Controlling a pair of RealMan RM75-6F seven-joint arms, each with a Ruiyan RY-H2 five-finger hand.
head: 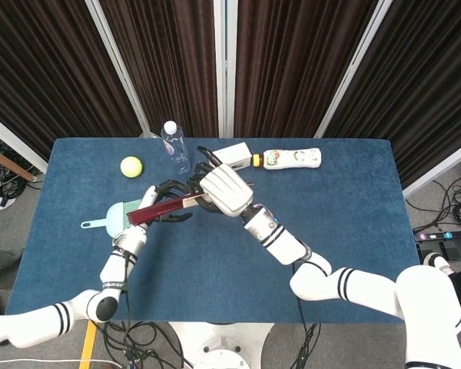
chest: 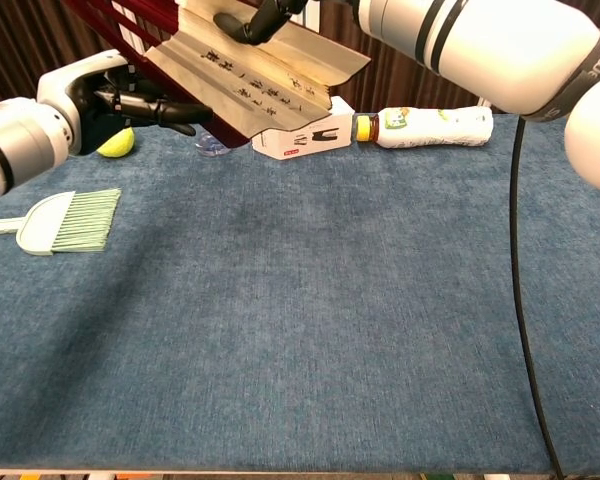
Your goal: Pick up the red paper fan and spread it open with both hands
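Observation:
The red paper fan (head: 157, 210) hangs above the table's left half, with its red end toward the left. In the chest view the fan (chest: 250, 75) is partly spread, showing cream paper with dark writing and red ribs. My right hand (head: 223, 188) grips its right end from above; its dark fingers (chest: 248, 22) press on the paper. My left hand (head: 167, 201) sits at the fan's red end with fingers spread above and below the ribs. The chest view shows that left hand (chest: 115, 95) reaching under the fan, and no firm hold is visible.
On the blue table (head: 353, 231) lie a green hand brush (head: 111, 219), a yellow tennis ball (head: 131, 166), a clear water bottle (head: 174, 146), a white box (head: 232, 154) and a white bottle on its side (head: 292, 158), all along the back and left.

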